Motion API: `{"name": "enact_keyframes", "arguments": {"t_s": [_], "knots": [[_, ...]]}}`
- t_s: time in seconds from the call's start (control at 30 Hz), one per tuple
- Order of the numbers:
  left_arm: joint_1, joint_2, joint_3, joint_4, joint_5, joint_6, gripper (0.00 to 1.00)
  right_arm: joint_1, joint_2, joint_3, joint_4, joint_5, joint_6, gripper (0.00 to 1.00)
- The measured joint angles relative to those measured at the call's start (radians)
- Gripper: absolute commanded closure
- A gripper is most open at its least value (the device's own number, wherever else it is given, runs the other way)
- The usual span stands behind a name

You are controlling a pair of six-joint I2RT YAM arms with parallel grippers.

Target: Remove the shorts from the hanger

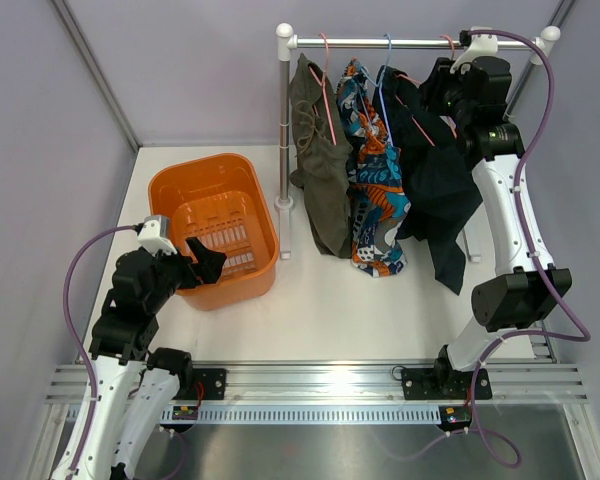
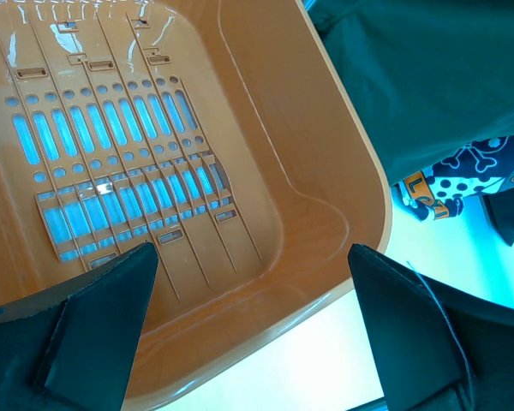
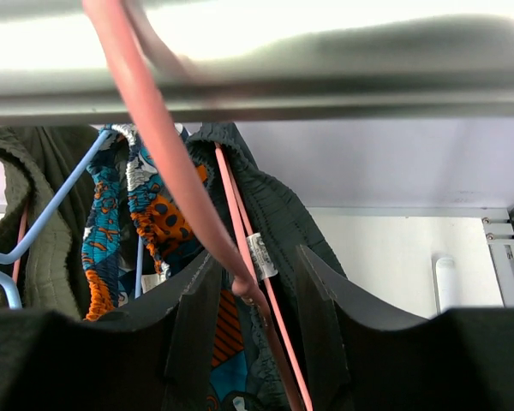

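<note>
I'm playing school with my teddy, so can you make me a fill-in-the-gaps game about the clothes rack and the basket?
1. The basket is coloured ____.
2. ____ garments hang on the rail.
3. The right jaws stand either side of a ____ hanger.
4. The left jaws are wide ____ above the basket.
Missing words: orange; three; pink; open.

Pale lavender-grey walls [image 1: 190,60] close in the white bench [image 1: 330,315] on the left, back and right, meeting at slim metal corner posts [image 1: 96,75]. Slotted aluminium rails [image 1: 320,385] run along the near edge, with a dull steel panel [image 1: 310,450] below them. The light is bright and even, and shadows are soft.
</note>
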Motion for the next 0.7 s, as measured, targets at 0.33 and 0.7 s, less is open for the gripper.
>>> {"name": "enact_keyframes", "arguments": {"t_s": [0.33,0.7], "knots": [[-0.002,0.000,0.000,0.000,0.000,0.000,0.01,0.000,0.000,0.000,0.005,-0.001,-0.003,0.87],[-0.002,0.002,0.000,0.000,0.000,0.000,0.01,0.000,-0.016,0.001,-0.015,0.019,-0.002,1.00]]}}
